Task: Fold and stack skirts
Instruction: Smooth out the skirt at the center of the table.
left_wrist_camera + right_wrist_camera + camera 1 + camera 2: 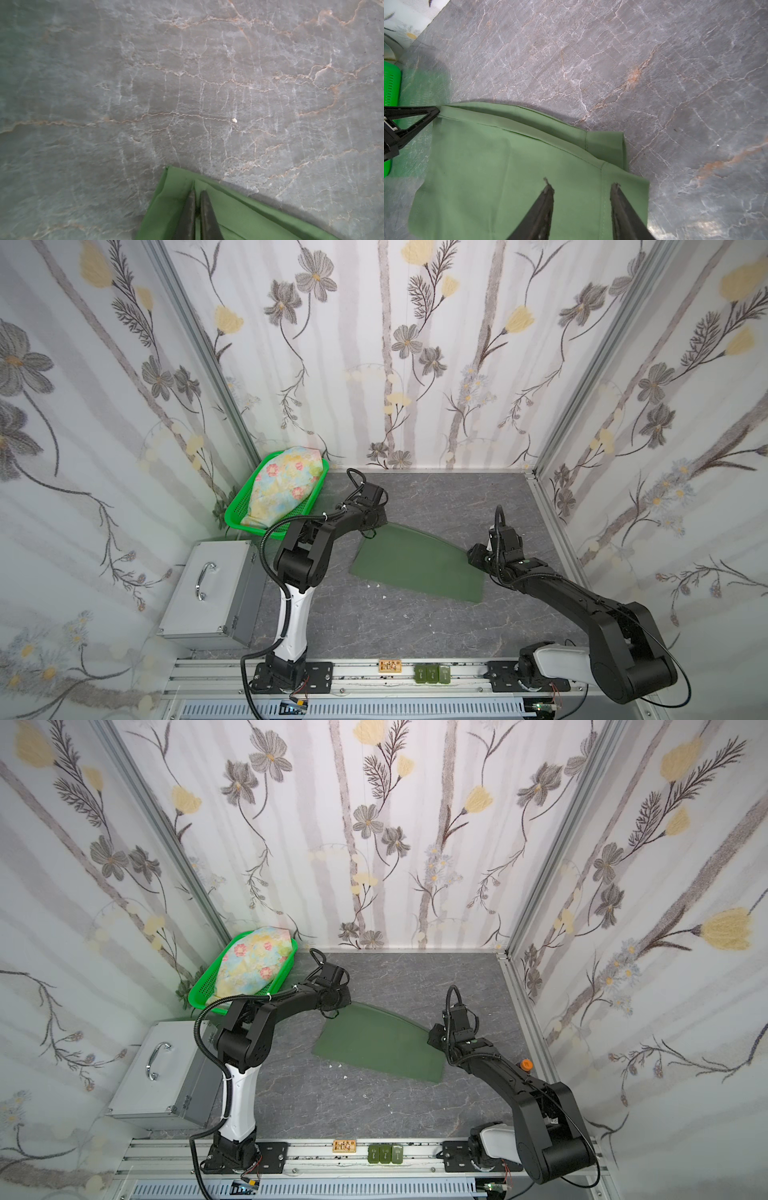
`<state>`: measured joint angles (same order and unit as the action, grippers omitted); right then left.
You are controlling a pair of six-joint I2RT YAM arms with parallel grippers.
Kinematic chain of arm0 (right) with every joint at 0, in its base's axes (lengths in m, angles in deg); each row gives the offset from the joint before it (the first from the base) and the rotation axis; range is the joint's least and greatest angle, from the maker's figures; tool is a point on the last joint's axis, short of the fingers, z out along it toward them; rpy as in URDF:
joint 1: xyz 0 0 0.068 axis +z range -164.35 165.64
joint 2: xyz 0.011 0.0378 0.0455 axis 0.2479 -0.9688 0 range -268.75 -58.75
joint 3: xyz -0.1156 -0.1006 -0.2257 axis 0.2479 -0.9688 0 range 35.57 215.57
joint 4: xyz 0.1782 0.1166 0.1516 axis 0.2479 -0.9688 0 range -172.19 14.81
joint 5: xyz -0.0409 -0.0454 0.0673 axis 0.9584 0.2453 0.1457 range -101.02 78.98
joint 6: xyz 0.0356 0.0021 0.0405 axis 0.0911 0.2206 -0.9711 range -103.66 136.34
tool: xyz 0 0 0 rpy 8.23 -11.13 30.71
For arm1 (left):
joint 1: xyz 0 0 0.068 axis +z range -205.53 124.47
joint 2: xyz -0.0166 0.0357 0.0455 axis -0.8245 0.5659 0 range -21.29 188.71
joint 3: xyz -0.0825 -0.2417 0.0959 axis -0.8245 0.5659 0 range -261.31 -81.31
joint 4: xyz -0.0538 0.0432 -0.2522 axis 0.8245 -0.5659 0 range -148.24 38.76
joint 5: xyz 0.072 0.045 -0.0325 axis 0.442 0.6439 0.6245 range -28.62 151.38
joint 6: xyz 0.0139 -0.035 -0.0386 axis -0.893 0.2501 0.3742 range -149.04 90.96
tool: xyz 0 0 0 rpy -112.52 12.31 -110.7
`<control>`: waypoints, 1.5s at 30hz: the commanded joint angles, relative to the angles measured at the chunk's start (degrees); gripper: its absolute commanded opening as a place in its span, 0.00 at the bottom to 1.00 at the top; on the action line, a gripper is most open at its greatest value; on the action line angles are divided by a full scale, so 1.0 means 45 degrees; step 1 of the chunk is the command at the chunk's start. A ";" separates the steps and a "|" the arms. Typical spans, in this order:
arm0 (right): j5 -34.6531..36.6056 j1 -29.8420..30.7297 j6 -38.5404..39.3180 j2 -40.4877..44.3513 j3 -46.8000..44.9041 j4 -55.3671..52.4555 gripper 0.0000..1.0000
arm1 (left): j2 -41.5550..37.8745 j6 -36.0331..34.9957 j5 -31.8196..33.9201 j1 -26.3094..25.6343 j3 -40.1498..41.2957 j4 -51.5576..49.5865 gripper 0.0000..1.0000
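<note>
the left end effector (197, 190) is pinching a corner of the olive-green skirt (239, 214). its two fingers are pressing together, with a small ridge of cloth rising just ahead of the tips, as the left wrist view is showing. in the right wrist view the same end effector (435, 111) is meeting the far corner of the skirt's hemmed edge.

the right end effector (581, 186) is standing with its fingers (546, 199) well apart and nothing clamped between them. both tips are hanging over the skirt's opposite corner, one on each side of the side seam. whether they are touching the cloth cannot be told.

in both top views the skirt (415, 564) (378, 1040) is lying flat on the grey marble-patterned bench (415, 626), stretching between the two end effectors and spreading from them toward the arm bases.

the floral skirt (286, 489) is sitting bundled in the green plastic basket (237, 516). the basket is just beyond the left end effector, on the side away from the right one, and well apart from the right end effector.
</note>
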<state>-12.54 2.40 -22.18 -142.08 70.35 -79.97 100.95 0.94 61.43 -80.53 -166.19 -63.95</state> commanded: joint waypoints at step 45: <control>0.0347 -0.0101 -0.0141 -0.3245 0.1746 0.1258 0.01 | -0.1559 0.0129 0.0652 0.0964 0.1683 0.0227 0.00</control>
<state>-12.10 1.76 -22.75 -157.03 77.70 -76.73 94.80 0.98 63.55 -76.31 -158.93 -63.43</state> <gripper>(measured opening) 0.048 0.051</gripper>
